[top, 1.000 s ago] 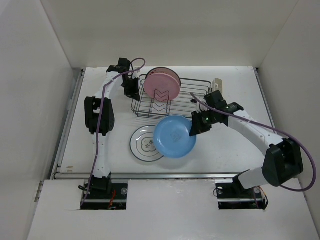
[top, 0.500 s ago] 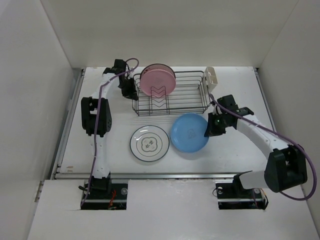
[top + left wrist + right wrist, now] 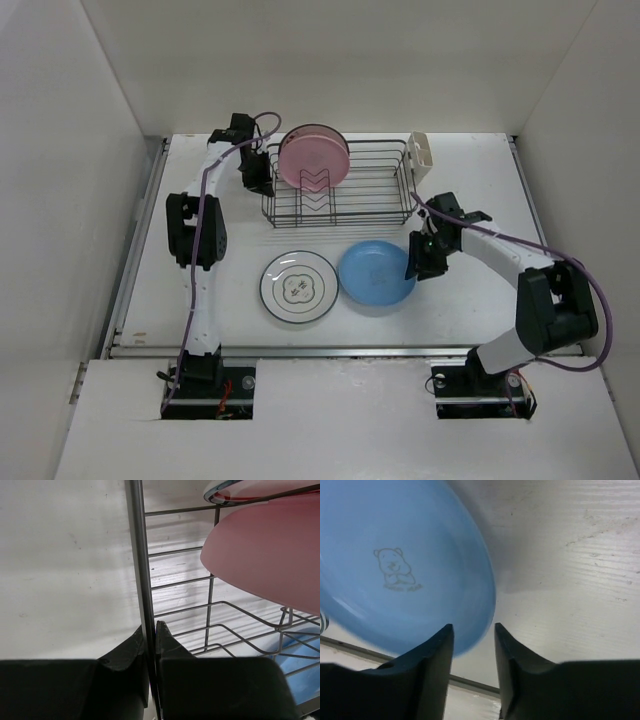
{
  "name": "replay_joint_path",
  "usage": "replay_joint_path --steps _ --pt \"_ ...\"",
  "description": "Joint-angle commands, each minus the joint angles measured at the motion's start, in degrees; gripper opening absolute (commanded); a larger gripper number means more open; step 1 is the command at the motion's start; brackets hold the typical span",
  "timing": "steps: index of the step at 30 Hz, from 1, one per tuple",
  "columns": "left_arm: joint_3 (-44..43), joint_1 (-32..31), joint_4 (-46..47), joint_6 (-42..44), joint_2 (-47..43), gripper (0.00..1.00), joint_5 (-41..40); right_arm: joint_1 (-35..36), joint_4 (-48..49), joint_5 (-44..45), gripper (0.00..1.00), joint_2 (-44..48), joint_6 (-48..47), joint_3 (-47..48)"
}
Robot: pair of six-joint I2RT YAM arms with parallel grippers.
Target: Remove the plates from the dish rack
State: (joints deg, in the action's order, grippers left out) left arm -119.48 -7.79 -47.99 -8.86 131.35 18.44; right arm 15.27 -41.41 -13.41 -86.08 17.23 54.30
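The left arm (image 3: 198, 300) runs from its base at 7 o'clock up to 11 o'clock, the wrist bent toward 4 o'clock. The left pincer (image 3: 151, 632) is clamped tight on a rack (image 3: 138, 555) wire. The right arm (image 3: 490, 250) folds at 4 o'clock and reaches back toward centre. The right pincer (image 3: 472, 635) tilts down, fingers parted, gripping nothing.

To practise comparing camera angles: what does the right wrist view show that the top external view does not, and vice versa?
Only the right wrist view: a bear outline on the blue plate. Only the top view: the whole white plate, the pink plate upright in the dish rack, and the left gripper at the rack's end. Both: the blue plate and the right gripper by its rim.
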Motion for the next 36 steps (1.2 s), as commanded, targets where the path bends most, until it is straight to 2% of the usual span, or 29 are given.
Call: replay_joint_path --steps 1,2,3,5,6,12,13,15,18,20,23,27,29,31,33,36 --pt "-4.18 0.41 -0.7 3.77 -1.53 0.0 -0.68 -0.41 1.34 1.02 0.44 -0.49 0.17 0.36" --pt "-4.18 0.41 -0.7 3.77 -1.53 0.0 -0.68 -0.41 0.72 1.63 0.49 -0.49 0.17 1.23" --pt "-3.49 0.41 -0.7 4.29 -1.53 0.0 -1.2 -0.41 0.19 1.63 0.65 -0.49 0.17 2.81" --pt "-2.78 -0.12 -0.7 4.29 -2.06 0.0 -1.21 -0.41 -1.56 1.63 0.84 -0.49 -0.88 4.57" --pt "-2.77 -0.12 -0.7 4.81 -2.06 0.0 -1.21 -0.41 -1.57 1.63 1.0 0.21 -0.89 6.32" --pt "-1.46 -0.12 -0.1 5.96 -2.77 0.0 -1.21 0.73 -6.3 -2.14 1.0 3.47 -5.8 14.5" --pt "0.02 -0.12 0.43 5.96 -3.29 0.0 -1.21 1.34 -7.36 -3.45 1.0 3.47 -6.94 18.08" --pt "0.56 -0.12 0.96 5.96 -3.29 0.0 -1.21 2.05 -9.21 -3.47 1.0 4.08 -9.4 22.14" --pt "0.56 -0.12 0.26 6.48 -3.29 0.0 -1.21 4.33 -9.83 1.36 1.0 4.7 -10.72 28.39" --pt "1.17 -0.12 0.26 6.49 -3.29 0.0 -1.21 4.85 -6.68 4.25 1.0 4.7 -12.48 31.63" --pt "1.18 -0.12 -0.26 7.19 -3.82 0.0 -1.21 6.0 -3.17 10.04 1.0 -0.03 -14.24 37.43" --pt "1.71 -0.12 -0.79 8.51 -3.82 0.0 -3.23 8.72 1.4 16.11 1.0 -9.6 -17.58 52.96" --pt "1.09 -0.12 -1.31 9.03 -3.82 0.0 -3.85 9.34 5.18 17.97 1.0 -12.08 -19.59 56.07" --pt "-0.13 -0.12 -1.84 9.04 -3.82 0.0 -3.85 9.34 12.2 17.46 1.0 -15.5 -20.13 58.27" --pt "-1.36 -0.12 -2.9 9.57 -3.82 0.06 -3.85 9.34 19.3 15.62 1.0 -17.88 -20.66 58.81" --pt "-2.86 -0.12 -4.21 10.09 -3.29 0.11 -3.85 9.34 25.92 8.95 1.0 -22.97 -19.62 59.34"
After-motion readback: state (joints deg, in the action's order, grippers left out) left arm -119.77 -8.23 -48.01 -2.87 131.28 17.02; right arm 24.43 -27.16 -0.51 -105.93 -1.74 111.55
